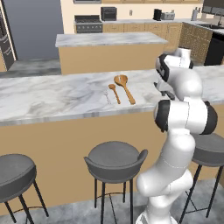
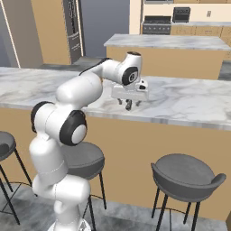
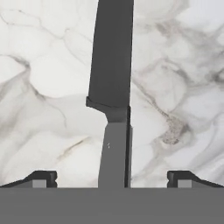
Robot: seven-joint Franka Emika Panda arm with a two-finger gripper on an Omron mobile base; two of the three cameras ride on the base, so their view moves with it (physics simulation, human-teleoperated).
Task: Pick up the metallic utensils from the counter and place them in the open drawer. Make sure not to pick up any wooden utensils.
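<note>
The knife (image 3: 110, 87) is lying flat on the counter (image 3: 48, 74) near its front edge, likely stiff, light and slick, sitting low on the marble; its thicker handle looks the best place to pinch. The gripper (image 3: 112, 177) is hovering over it, jaws spread wide, straddling it, gripping nothing.

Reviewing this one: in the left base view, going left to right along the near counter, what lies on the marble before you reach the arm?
Small silver fork-like utensil → smaller wooden spoon → larger wooden spoon, all on the near counter, then the arm's upper joints.
</note>
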